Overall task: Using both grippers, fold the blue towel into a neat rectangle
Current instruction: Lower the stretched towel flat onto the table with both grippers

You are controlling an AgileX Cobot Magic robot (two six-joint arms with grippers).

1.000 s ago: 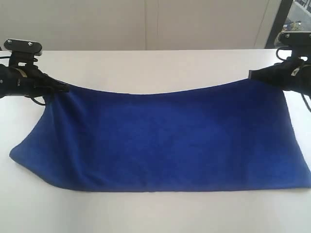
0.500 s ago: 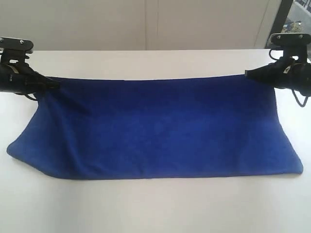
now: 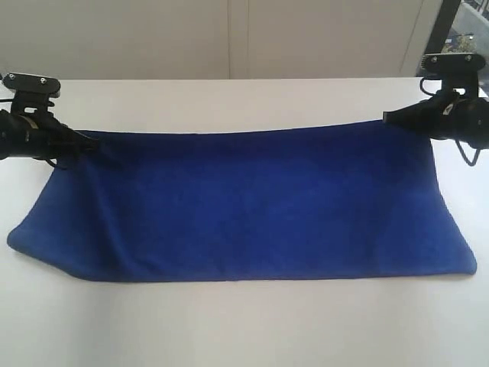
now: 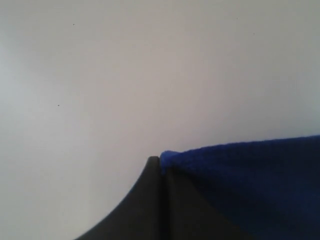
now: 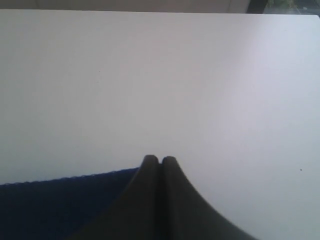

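pincer fingers (image 4: 145, 200): smooth matt black; towel (image 3: 244, 206) between them: matt cloth, fine nubby weave; table (image 3: 229, 329) below them: smooth, slight sheen

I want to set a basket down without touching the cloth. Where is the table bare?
The table is bare in a wide strip between the blue towel and the camera, and in another beyond its held edge. It is crowded at the two far corners, where the left gripper and right gripper pinch it.
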